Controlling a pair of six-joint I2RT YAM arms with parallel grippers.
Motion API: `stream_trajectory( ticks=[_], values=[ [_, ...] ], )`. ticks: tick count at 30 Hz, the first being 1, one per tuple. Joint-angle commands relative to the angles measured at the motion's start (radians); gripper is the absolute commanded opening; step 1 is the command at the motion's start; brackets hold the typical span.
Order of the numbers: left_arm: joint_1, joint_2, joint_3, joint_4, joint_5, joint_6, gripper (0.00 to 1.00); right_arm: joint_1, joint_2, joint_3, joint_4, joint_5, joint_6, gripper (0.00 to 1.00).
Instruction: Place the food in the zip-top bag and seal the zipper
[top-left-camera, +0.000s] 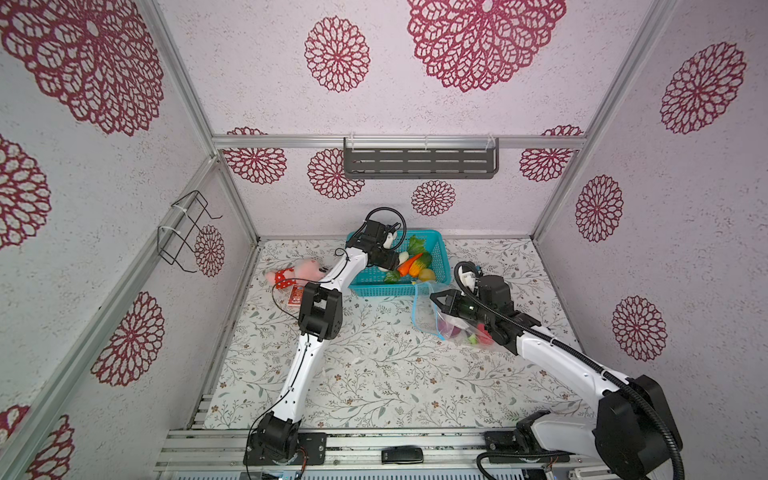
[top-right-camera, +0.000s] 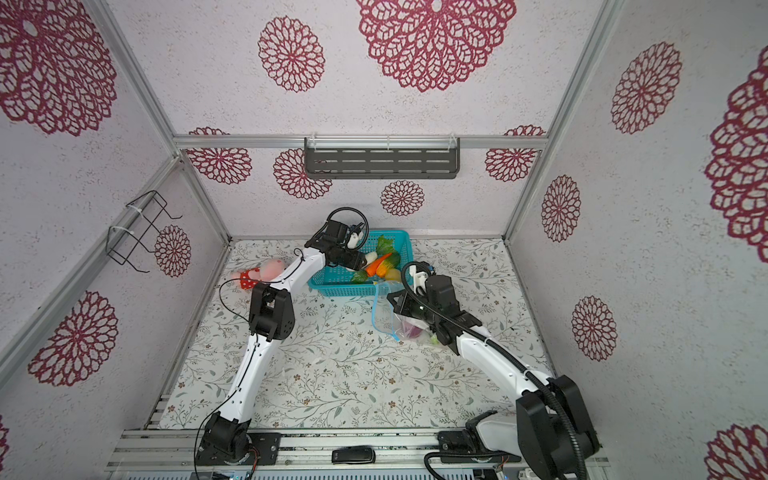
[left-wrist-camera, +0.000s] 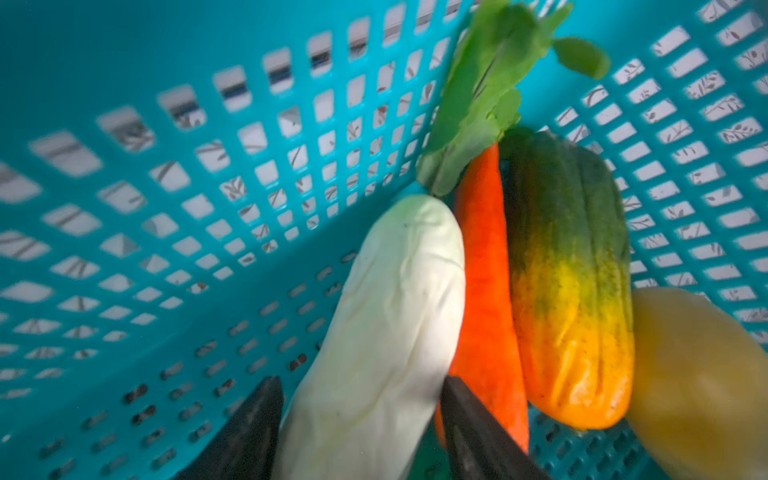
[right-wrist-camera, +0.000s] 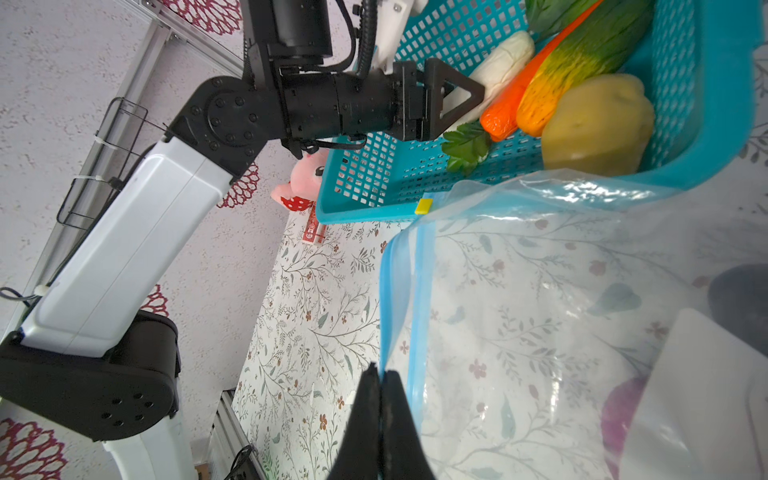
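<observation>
The teal mesh basket (top-left-camera: 386, 289) holds food: a white radish (left-wrist-camera: 386, 311), a carrot (left-wrist-camera: 482, 291), a green-and-yellow vegetable (left-wrist-camera: 569, 282), a yellow potato (left-wrist-camera: 698, 382) and green leaves (left-wrist-camera: 478, 104). My left gripper (left-wrist-camera: 361, 382) reaches into the basket, its fingers closing in on both sides of the white radish, which lies on the basket floor. The clear zip-top bag (top-left-camera: 424, 311) lies just in front of the basket with its mouth held up. My right gripper (right-wrist-camera: 380, 374) is shut on the bag's edge at the blue zipper (right-wrist-camera: 417, 291). A purple onion (top-left-camera: 451, 331) and a red pepper (top-left-camera: 484, 336) show inside the bag.
A pink plush toy (top-left-camera: 297, 272) and a small red card (top-left-camera: 296, 297) lie left of the basket, beside my left arm. A grey shelf (top-left-camera: 419, 160) hangs on the back wall and a wire rack (top-left-camera: 187, 230) on the left wall.
</observation>
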Motion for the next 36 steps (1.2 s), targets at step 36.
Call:
stream_trajectory(
  ticks=[36],
  values=[
    [-0.020, -0.366, -0.538, 0.046, -0.223, -0.308, 0.66, -0.008, -0.055, 0.064, 0.015, -0.021, -0.038, 0.00]
  ],
)
